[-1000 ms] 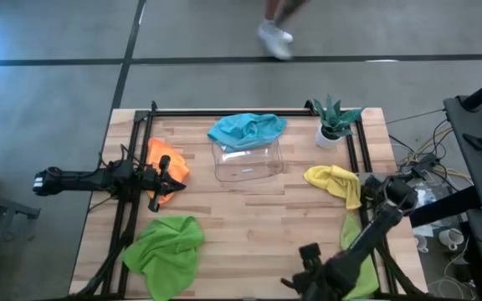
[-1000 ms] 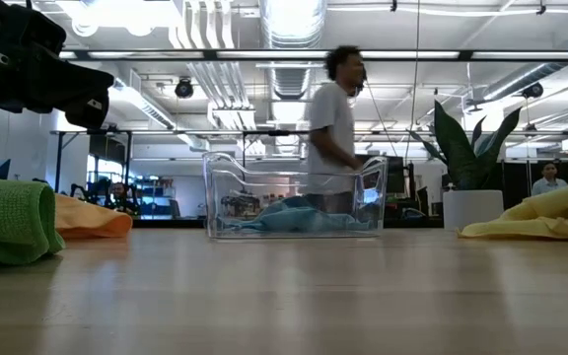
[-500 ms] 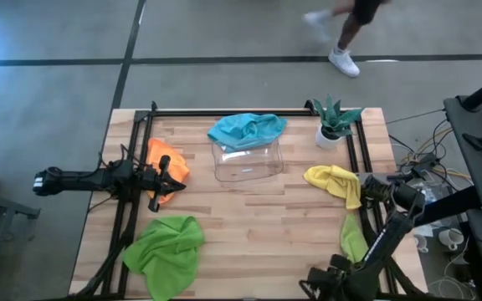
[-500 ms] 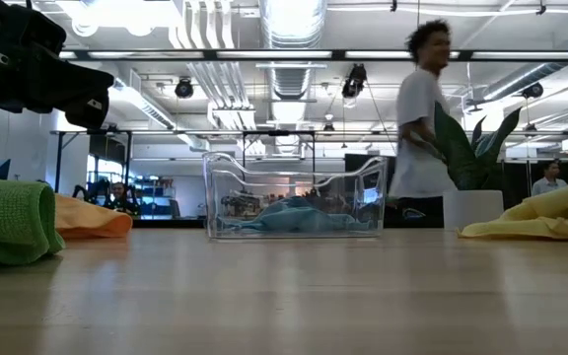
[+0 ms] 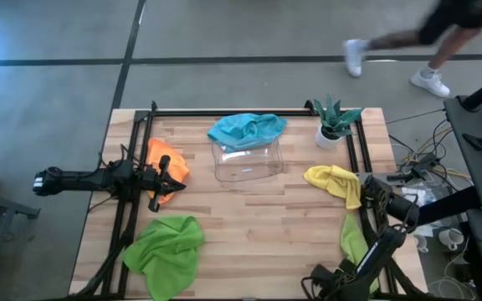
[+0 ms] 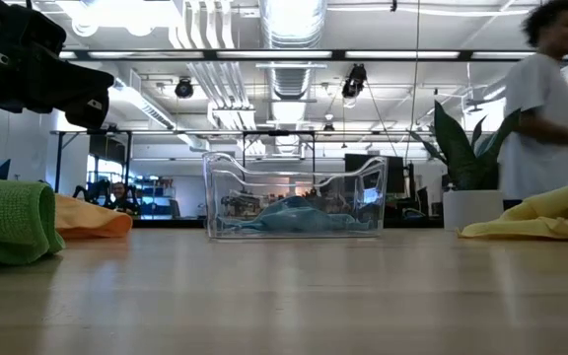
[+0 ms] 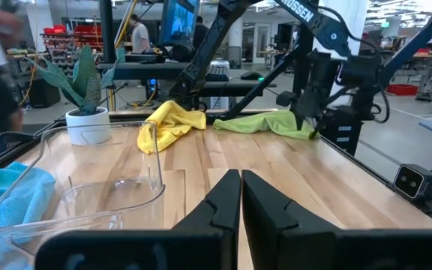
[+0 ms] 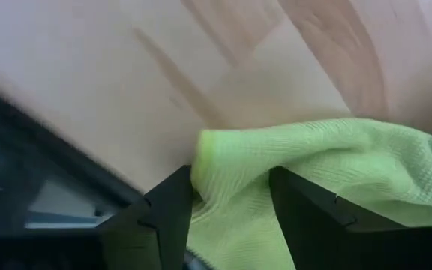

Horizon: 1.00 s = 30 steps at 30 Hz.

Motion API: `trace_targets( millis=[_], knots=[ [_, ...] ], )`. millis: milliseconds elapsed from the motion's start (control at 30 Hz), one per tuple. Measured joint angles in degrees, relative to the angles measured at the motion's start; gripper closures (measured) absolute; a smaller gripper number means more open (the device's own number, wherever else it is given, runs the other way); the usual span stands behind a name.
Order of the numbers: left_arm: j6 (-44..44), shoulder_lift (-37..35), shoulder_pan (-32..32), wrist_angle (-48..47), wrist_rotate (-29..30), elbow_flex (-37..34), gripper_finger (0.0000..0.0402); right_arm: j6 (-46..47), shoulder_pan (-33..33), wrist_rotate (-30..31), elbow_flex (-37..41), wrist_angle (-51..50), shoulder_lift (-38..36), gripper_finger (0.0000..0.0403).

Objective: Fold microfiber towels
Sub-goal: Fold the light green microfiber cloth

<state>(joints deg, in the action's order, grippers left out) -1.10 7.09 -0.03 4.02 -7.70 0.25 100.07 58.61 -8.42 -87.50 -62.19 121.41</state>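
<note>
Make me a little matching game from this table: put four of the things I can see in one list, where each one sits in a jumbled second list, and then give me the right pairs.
Things:
1. teal towel
2. orange towel
3. yellow towel
4. potted plant

Places:
A. far right corner of the table
B. under the left gripper, at the table's left edge
C. lying at the far side of the clear tray
D. right side, just nearer than the plant

Pairs: 1-C, 2-B, 3-D, 4-A
</note>
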Motion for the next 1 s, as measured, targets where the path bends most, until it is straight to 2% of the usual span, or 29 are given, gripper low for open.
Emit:
trace_targets(
  millis=[133, 300, 333, 467, 633, 733, 833, 1000],
  knots=[
    [0.0, 0.0, 0.0, 0.0, 0.0, 0.0, 0.0402, -3.68, -0.17, -0.57, -0.2, -0.59, 0.84, 0.0268],
    [0.01, 0.0, 0.0, 0.01, -0.01, 0.0, 0.0402, -6.03, -0.95, 2.19, -0.52, -3.42, -0.98, 0.0372],
    [0.01, 0.0, 0.0, -0.01, 0.03, 0.0, 0.0402, -7.12, -1.3, 3.28, -1.33, -4.91, -1.71, 0.0381],
    [0.0, 0.0, 0.01, 0.0, 0.03, 0.0, 0.0402, -14.93, -4.04, 10.03, -4.57, -10.56, -3.57, 0.0391],
    [0.01, 0.0, 0.0, -0.01, -0.01, 0.0, 0.0402, -30.93, -10.75, 22.55, -10.78, -9.64, -4.92, 0.0393],
    [0.0, 0.0, 0.0, -0.01, 0.01, 0.0, 0.0402, -42.27, -14.99, 27.76, -13.43, -5.31, -4.81, 0.0393],
    [0.01, 0.0, 0.0, 0.01, 0.01, 0.0, 0.0402, -52.48, -18.26, 31.17, -15.02, 0.46, -4.81, 0.0393],
    [-0.01, 0.0, 0.0, 0.01, -0.01, 0.0, 0.0402, -63.2, -22.66, 32.06, -15.02, 9.01, -4.79, 0.0393]
  ],
)
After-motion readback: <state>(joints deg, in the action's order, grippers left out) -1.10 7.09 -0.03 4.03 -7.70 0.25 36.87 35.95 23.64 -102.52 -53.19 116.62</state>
